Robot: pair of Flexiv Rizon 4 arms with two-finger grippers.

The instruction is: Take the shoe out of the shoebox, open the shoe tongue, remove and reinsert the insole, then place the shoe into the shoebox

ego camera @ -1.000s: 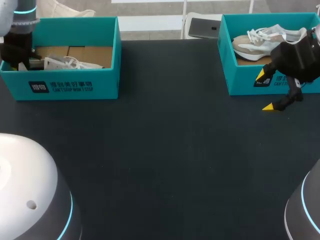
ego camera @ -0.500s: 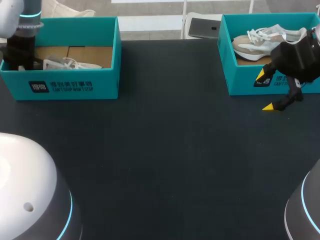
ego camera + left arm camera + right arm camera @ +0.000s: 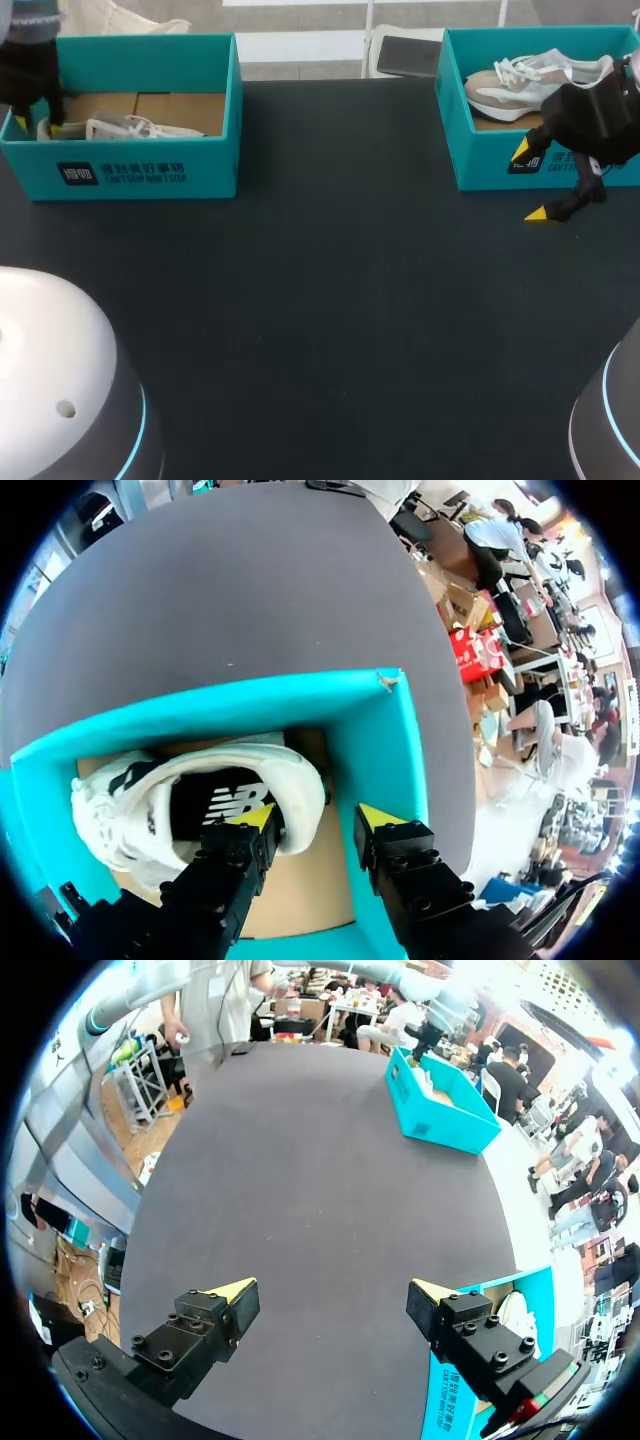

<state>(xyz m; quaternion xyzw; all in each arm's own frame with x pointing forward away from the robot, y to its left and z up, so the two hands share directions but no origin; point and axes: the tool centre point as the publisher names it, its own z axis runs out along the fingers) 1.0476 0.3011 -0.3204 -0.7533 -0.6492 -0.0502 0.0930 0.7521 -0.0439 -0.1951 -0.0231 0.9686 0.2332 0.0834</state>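
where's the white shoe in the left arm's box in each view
Head view: the white shoe lies inside the left shoebox, at the table's far left.
Left wrist view: the shoe lies in the box, just under the open left gripper.
Right wrist view: the shoe is too small to tell; only the box shows, far across the table.
Shared landmark: the teal left shoebox.

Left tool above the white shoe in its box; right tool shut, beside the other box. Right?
No: the right tool is open, holding nothing, as the right wrist view shows. It is beside the other box; the left tool is above the white shoe.
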